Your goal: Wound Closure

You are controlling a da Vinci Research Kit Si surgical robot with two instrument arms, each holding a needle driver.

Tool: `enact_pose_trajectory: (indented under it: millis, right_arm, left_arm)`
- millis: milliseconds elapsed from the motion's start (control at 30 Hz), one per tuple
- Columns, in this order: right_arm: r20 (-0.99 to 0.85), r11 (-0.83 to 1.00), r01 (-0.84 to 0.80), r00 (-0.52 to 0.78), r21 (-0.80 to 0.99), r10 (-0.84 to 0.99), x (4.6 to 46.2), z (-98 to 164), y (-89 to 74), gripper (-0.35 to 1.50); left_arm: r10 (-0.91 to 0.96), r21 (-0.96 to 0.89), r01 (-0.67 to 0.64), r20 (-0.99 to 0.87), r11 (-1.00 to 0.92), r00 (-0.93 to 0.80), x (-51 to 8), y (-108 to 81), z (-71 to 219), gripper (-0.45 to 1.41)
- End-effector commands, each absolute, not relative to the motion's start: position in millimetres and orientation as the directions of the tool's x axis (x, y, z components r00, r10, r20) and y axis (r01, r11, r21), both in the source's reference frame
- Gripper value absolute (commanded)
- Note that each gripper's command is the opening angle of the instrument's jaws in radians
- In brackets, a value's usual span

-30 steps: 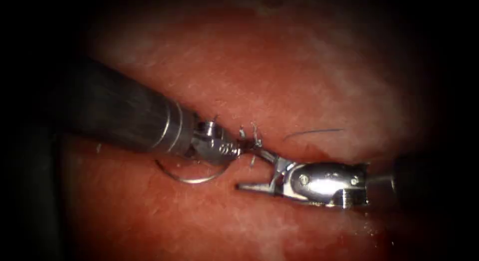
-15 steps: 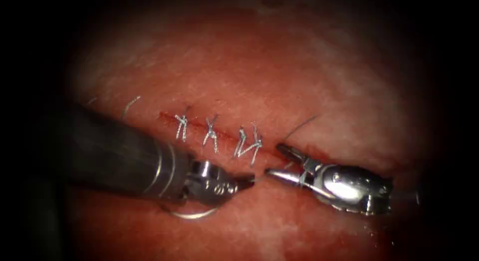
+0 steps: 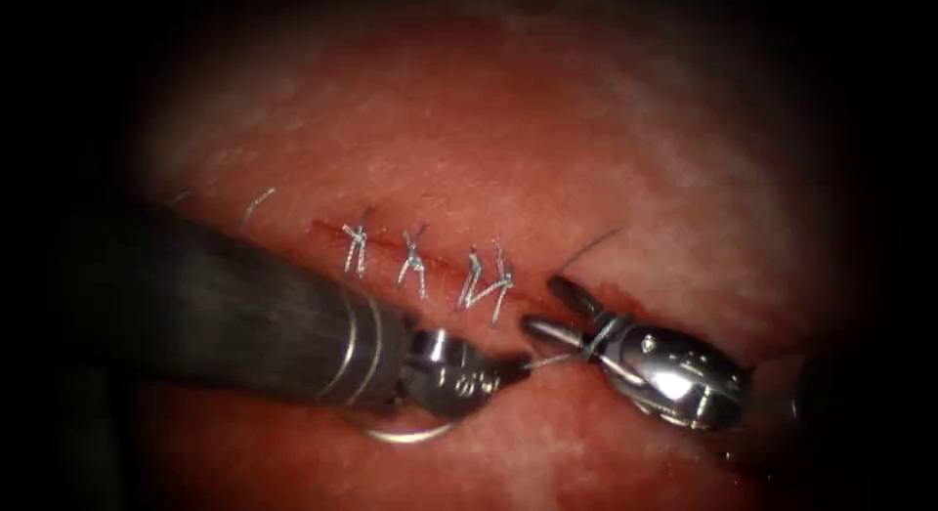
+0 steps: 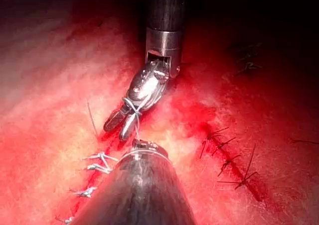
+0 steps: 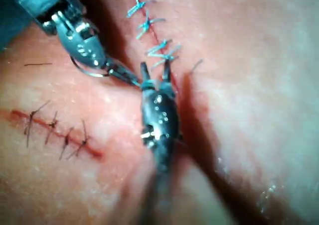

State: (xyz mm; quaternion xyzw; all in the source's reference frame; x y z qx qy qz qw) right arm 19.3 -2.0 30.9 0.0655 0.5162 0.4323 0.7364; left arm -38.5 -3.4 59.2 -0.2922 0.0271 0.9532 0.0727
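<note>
The left pincer [image 3: 513,366], polished steel on a dark ribbed shaft, is clamped on the pale thread [image 3: 552,359], a taut strand running to a loop wrapped around the right pincer [image 3: 552,311], whose jaws stand apart (gripping nothing). The curved steel needle [image 3: 410,435] arcs beneath the left tool's wrist, over the glistening red tissue [image 3: 586,149]. Four knotted stitches [image 3: 420,262] cross the cut [image 3: 327,225]. Stamped characters on the left tool's wrist are unreadable.

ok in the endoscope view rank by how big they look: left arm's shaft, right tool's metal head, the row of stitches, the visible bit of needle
1. Left arm's shaft, though it lies nearest the camera.
2. Right tool's metal head.
3. Row of stitches.
4. Needle, a short arc showing under the left tool.
</note>
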Motion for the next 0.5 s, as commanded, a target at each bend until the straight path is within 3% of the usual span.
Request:
enact_pose_trajectory:
  millis: [33, 233, 333, 367, 500]
  right_arm:
    - [-0.69, 0.599, -0.579, 0.085, 0.553, 0.719, 19.3, 31.8, -3.4, 0.34]
    - [-0.662, 0.55, -0.62, 0.066, 0.559, 0.747, 17.5, 33.2, -3.0, 0.42]
    - [-0.637, 0.504, -0.644, 0.035, 0.575, 0.77, 16.5, 34.2, -2.4, 0.63]
    - [-0.622, 0.476, -0.656, 0.012, 0.586, 0.783, 16.3, 34.9, -1.8, 0.78]
    - [-0.611, 0.46, -0.664, 0.006, 0.589, 0.791, 16.3, 35.5, -1.7, 0.83]
  left_arm:
    - [0.123, 0.001, -0.15, -0.564, -0.989, -0.816, -38.8, -4.4, 59.7, -0.45]
    - [0.137, 0.0, -0.164, -0.553, -0.986, -0.822, -38.7, -3.4, 60.0, -0.45]
    - [0.142, 0.0, -0.17, -0.551, -0.985, -0.822, -39.5, -2.9, 60.2, -0.45]
    - [0.144, 0.0, -0.173, -0.55, -0.985, -0.823, -39.8, -2.8, 60.3, -0.45]
    - [0.144, 0.0, -0.173, -0.55, -0.985, -0.823, -39.9, -2.8, 60.2, -0.45]
